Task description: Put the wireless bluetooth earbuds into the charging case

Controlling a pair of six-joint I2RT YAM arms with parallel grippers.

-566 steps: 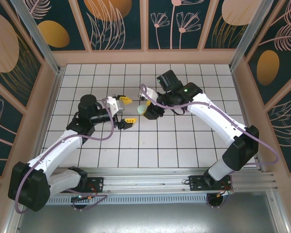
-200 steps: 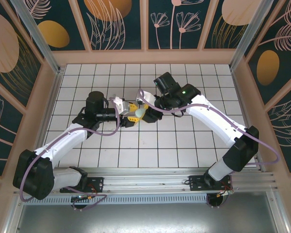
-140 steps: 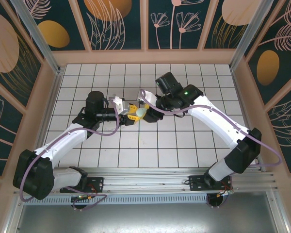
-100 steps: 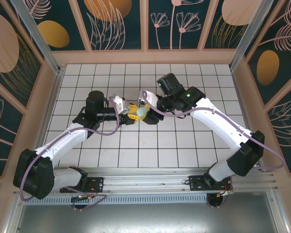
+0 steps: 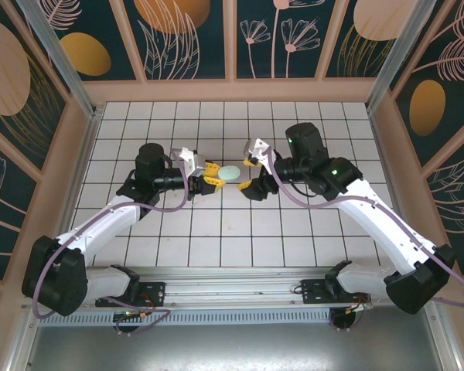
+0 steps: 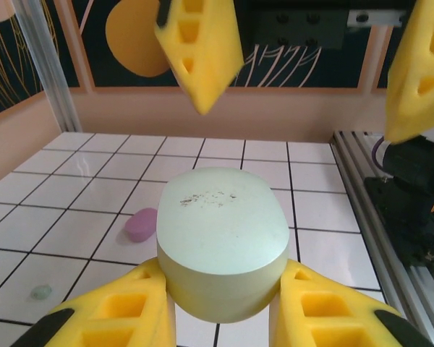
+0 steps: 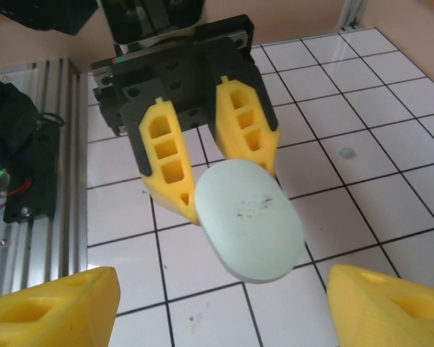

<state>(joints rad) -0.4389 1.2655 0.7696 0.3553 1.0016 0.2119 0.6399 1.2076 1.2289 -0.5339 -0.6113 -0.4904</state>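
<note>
A pale mint pebble-shaped charging case (image 5: pixel 229 171) hangs above the tiles, lid closed, with my left gripper (image 5: pixel 214 172) shut on its near end. Up close, the case (image 6: pixel 223 238) sits between the yellow fingers (image 6: pixel 108 318). My right gripper (image 5: pixel 246 173) stands open just right of the case, not touching it. It faces the case (image 7: pixel 249 220) across a gap, its own fingertips (image 7: pixel 87 289) wide apart. One tiny mint earbud (image 7: pixel 346 152) lies on the floor; the same kind of bead (image 6: pixel 40 291) shows at left. A small pink rounded piece (image 6: pixel 141 224) lies nearby; earbud or case, I cannot tell.
White tiled floor (image 5: pixel 294 224) inside wooden walls (image 5: pixel 232 91). The aluminium rail with both arm bases (image 5: pixel 240 295) runs along the near edge. The right arm's open fingers (image 6: pixel 202 65) hang just beyond the case in the left wrist view.
The right gripper has let go of the mint case, opened and drawn back to the right. The left gripper closed in and now holds the case alone.
</note>
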